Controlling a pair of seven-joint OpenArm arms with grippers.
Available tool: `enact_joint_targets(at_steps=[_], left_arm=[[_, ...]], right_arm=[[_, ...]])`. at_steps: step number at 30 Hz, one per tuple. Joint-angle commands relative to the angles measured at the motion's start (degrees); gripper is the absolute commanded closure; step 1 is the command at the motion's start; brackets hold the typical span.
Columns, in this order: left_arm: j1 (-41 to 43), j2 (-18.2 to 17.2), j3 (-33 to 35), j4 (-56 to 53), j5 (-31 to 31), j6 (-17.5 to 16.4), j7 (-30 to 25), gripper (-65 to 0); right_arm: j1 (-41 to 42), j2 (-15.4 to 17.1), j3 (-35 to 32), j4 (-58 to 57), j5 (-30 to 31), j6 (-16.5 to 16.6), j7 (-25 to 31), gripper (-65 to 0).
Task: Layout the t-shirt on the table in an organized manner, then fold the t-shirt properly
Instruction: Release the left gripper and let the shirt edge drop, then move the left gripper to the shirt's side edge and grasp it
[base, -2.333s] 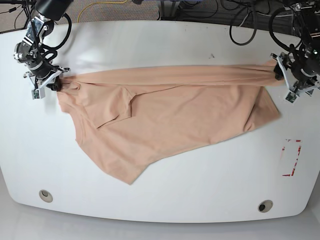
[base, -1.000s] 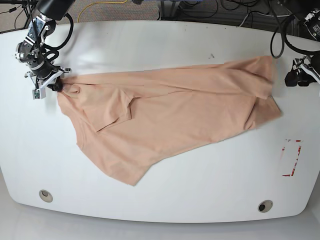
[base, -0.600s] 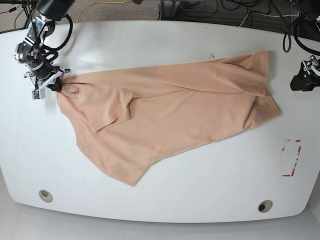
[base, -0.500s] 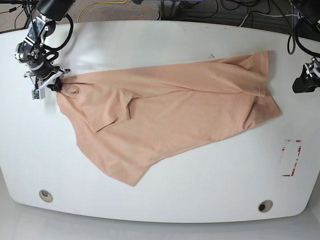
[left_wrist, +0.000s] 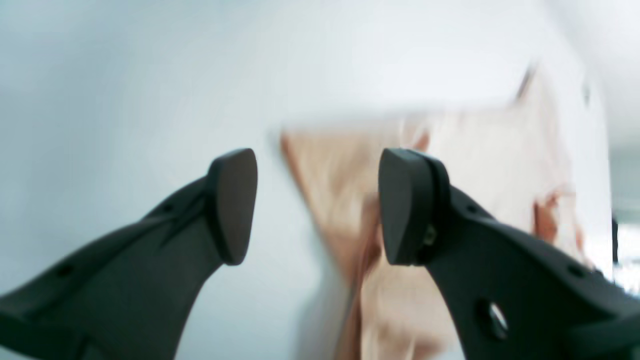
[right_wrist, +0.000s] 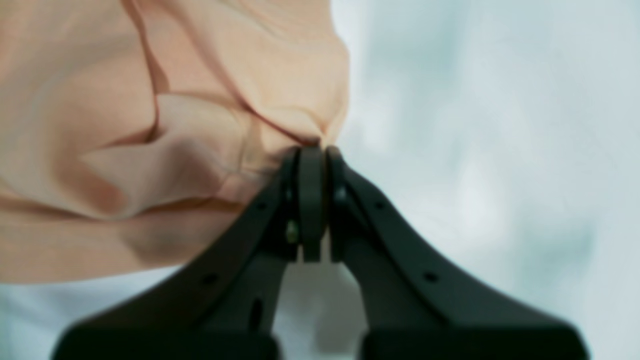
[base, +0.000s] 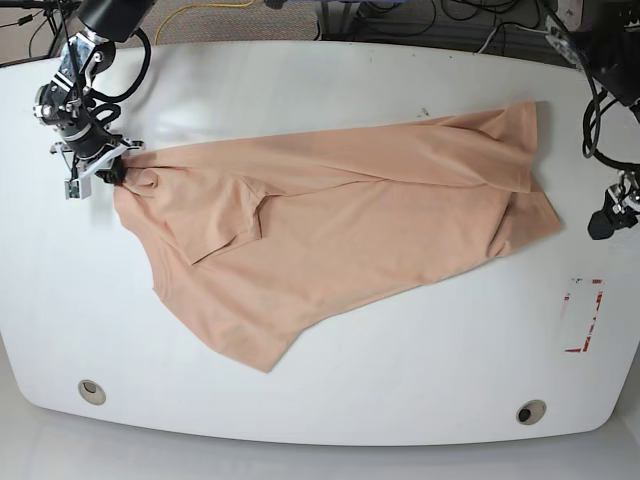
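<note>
White and glossy, the table (base: 400, 360) carries the t-shirt (base: 330, 230) spread slantwise across its middle, one long corner trailing toward seven o'clock. At ten o'clock the right gripper (base: 108, 170) pinches a bunched corner of the cloth, fingers pressed together. At three o'clock the left gripper (base: 606, 222) sits just off the shirt's edge, partly cut by the frame; its wrist view is blurred, yet shows fingers (left_wrist: 232, 205) spread wide around nothing.
</note>
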Motion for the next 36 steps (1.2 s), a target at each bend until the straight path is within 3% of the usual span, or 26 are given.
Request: enact_joint_targets(at_steps=[1,14,20,31,35,36], left_arm=[[-2.93,-1.18,2.21,-0.82,2.45,1.37,-1.95,-35.6],[-7.94,-0.83,8.10,-11.81,11.60,2.25,-5.91,-35.3],[-7.94,-0.83,11.97,-14.80,12.12,2.25,-9.95,-35.3],[-9.79,0.58,17.60,-19.02,12.12,2.25,-12.33,-34.6],[-10.84,0.93,20.23,-18.93,12.12,2.25,-12.77,-24.6],[-11.20,1.02,21.46,-18.93,12.12,2.25,-13.65,-19.3]], right_arm=[[0.13,0.09,-0.08,0.42,-1.19,-0.01,-1.59,-0.2],[0.13,-0.09,0.01,0.42,-1.19,-0.01,-1.50,-0.2],[0.13,-0.09,0.10,0.42,-1.10,-0.01,-1.41,-0.2],[0.13,-0.09,0.27,0.42,-1.10,-0.01,-1.32,-0.2],[0.13,-0.09,0.27,0.42,-1.10,-0.01,-1.32,-0.2],[0.13,-0.09,0.18,0.42,-1.10,-0.01,-1.32,-0.2]])
